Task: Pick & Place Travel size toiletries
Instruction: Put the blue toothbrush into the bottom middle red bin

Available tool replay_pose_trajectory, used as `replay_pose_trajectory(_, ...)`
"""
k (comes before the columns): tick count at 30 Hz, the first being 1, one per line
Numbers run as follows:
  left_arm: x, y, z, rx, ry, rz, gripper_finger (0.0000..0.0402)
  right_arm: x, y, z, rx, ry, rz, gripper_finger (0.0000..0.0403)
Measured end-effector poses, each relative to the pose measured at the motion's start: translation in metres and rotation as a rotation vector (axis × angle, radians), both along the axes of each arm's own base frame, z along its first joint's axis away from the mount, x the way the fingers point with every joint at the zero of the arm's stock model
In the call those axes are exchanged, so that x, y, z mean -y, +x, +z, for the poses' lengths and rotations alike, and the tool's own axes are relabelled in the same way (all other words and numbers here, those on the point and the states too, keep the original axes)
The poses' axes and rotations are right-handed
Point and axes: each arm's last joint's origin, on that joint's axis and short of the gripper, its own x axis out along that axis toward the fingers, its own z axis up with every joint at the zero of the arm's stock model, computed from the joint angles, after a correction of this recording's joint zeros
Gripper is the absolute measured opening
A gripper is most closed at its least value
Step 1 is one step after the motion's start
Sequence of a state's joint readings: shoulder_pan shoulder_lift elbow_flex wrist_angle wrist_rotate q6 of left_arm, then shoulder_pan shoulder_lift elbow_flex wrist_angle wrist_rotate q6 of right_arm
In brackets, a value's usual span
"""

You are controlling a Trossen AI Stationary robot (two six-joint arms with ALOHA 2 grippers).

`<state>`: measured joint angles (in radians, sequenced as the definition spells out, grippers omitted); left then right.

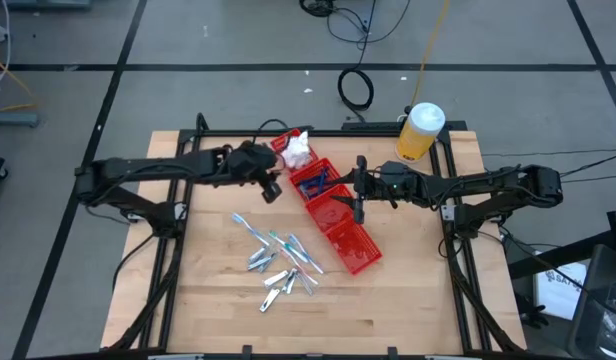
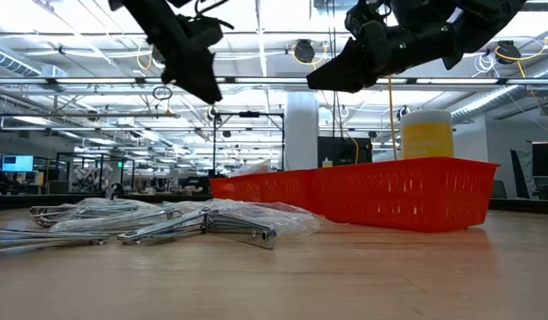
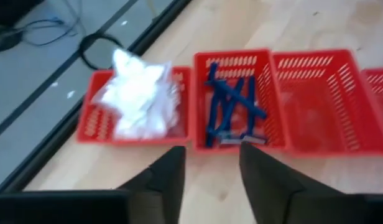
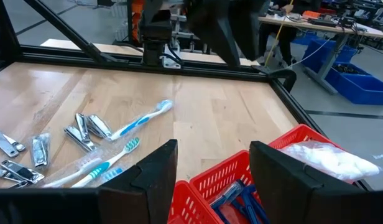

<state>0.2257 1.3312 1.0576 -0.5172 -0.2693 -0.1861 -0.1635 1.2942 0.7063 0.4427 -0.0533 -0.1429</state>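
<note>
1. The left pincer [image 1: 272,188] hangs above the far end of the row of red bins [image 1: 333,215], empty, its two fingers [image 3: 170,180] apart; in its wrist view the bin of white packets [image 3: 137,93] and the bin of blue razors [image 3: 232,109] lie just ahead of the fingertips
2. The right pincer [image 1: 359,205] hovers over the middle of the same row, fingers [image 4: 155,171] also apart and holding nothing
3. What the next pick turns on: the loose toiletries [image 1: 278,262] lie on the desk [image 1: 408,300] on the near side of the bins, nearer the left arm, I judge; the right one would have to reach across the bins
4. The toothbrushes [image 4: 126,144] lie slanted, roughly along the line of the bins; a grip across the handle looks simplest
5. Count: four bins, about four razors, roughly three or four wrapped toothbrushes, around six or seven nail clippers [image 4: 86,130], a heap of packets too bunched to count
6. A yellow bottle [image 1: 420,132] stands at the far right corner
</note>
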Motion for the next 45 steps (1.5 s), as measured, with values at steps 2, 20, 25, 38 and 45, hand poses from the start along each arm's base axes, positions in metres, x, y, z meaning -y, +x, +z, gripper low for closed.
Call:
replay_pose_trajectory(2,0.005,-0.005,-0.001,-0.045,-0.003,0.005,0.0114,0.000,0.000,0.000,0.000,0.000,0.000,0.0187)
replay_pose_trajectory(20,0.075,-0.052,-0.098,-0.530,-0.466,-0.284,0.0006,0.000,0.000,0.000,0.000,0.000,0.000,0.0187)
replay_pose_trajectory(25,0.077,-0.054,-0.112,-0.537,-0.353,-0.252,0.0035,0.000,0.000,0.000,0.000,0.000,0.000,0.0187)
replay_pose_trajectory(38,0.090,-0.042,-0.117,-0.574,0.019,-0.540,0.0179,0.000,0.000,0.000,0.001,0.000,0.000,0.0187)
replay_pose_trajectory(45,0.088,-0.040,-0.120,-0.594,0.043,-0.580,0.0181,0.000,0.000,0.000,0.001,0.000,0.000,0.0187)
